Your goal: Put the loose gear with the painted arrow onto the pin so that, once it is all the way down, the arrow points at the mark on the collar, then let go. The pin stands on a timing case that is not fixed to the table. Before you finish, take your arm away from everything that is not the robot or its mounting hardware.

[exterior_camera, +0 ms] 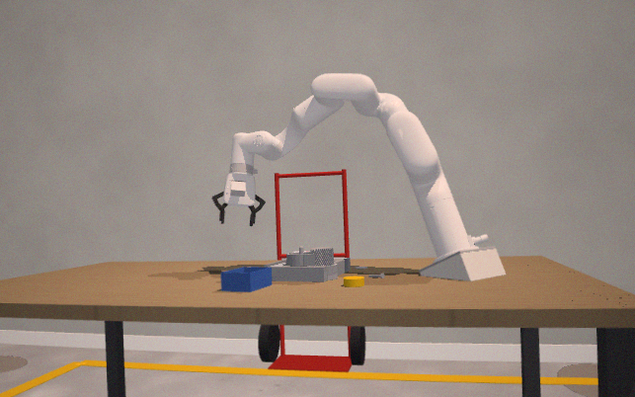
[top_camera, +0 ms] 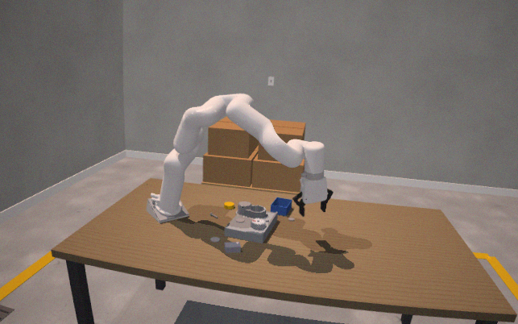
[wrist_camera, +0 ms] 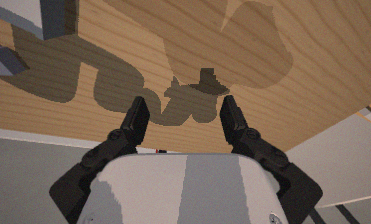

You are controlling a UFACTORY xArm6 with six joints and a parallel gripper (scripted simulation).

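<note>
table: a wooden table top (top_camera: 394,258) carries the arm's base plate (top_camera: 153,213) at one end and the parts cluster near the middle.
blue bin: a small blue bin (top_camera: 281,205) sits just beside the timing case, on its far side in the top view.
yellow disc: a yellow disc (top_camera: 229,205) lies near the case on the base side; in the exterior view it shows in front of the case (exterior_camera: 354,281).
small parts: a grey block (top_camera: 232,247) and a flat grey disc (top_camera: 215,239) lie near the case's front edge; a small bolt (top_camera: 213,215) lies toward the base.
background: stacked cardboard boxes (top_camera: 229,169) stand behind the table; a red hand truck (exterior_camera: 310,174) shows behind it in the exterior view.
timing case: grey timing case (top_camera: 250,226) flat on the table, with raised round parts on top.
gear: a grey gear with a red mark (top_camera: 258,222) rests on the case top; too small to tell the pin or collar mark.
gripper: the gripper (top_camera: 312,208) hangs above the table, beside the blue bin and away from the case.
jaws: spread wide, nothing between them; the wrist view shows only table top and shadow between the fingers.
</note>
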